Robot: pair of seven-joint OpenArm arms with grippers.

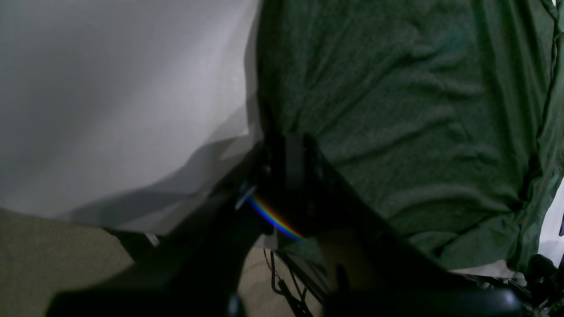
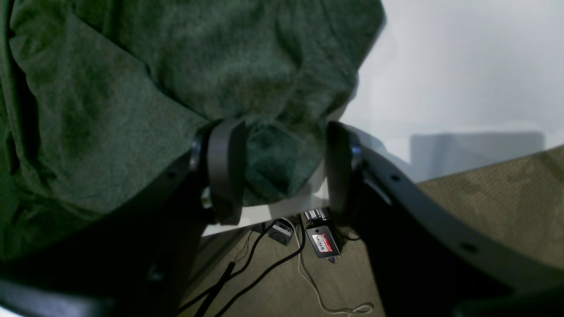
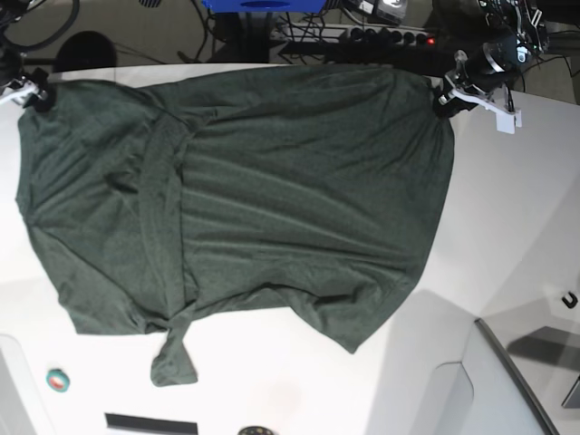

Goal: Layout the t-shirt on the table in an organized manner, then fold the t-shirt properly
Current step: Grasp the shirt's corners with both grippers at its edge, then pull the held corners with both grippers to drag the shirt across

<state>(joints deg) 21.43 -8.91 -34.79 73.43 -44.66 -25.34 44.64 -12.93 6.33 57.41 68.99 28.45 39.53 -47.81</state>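
The dark green t-shirt (image 3: 272, 199) lies spread across the white table (image 3: 299, 390), wrinkled, with a sleeve bunched at its near edge. In the base view my left gripper (image 3: 441, 98) sits at the shirt's far right corner. The left wrist view shows that gripper (image 1: 288, 149) shut on the t-shirt (image 1: 396, 110) at its edge, beside bare table (image 1: 110, 88). My right gripper (image 3: 32, 95) is at the far left corner. In the right wrist view it (image 2: 282, 171) stands open, with a fold of t-shirt (image 2: 176, 66) hem between its fingers (image 2: 224, 167) at the table (image 2: 462, 66) edge.
A small teal tape roll (image 3: 57, 381) lies near the front left. A grey angled panel (image 3: 507, 362) sits at the front right corner. Below the table's far edge, cables and a small labelled box (image 2: 324, 242) lie on the carpet. A power strip (image 3: 362, 36) is behind the table.
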